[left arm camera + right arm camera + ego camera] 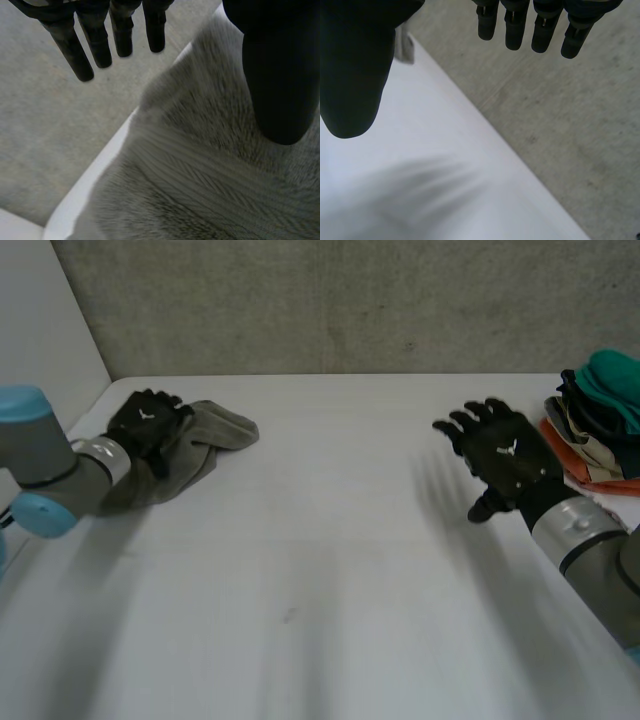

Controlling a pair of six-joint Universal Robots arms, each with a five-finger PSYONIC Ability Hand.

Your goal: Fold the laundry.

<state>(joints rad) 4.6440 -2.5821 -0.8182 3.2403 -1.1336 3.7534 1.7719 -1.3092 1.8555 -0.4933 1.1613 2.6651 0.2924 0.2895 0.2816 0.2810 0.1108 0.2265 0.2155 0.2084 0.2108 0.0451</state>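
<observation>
1. My left arm (60,475) and left robot hand (147,425) cover part of the grey cloth (215,435), so I cannot make out its full shape. It lies crumpled at the far left corner of the tabletop (330,560).
2. That robot hand lies over the cloth, released, with its fingers straight.
3. My right robot hand (505,455) hovers well apart from the cloth, to its right, fingers spread and holding nothing.
4. A pile of clothes (600,415), farther right of the cloth, is cut off at the head view's edge.
</observation>
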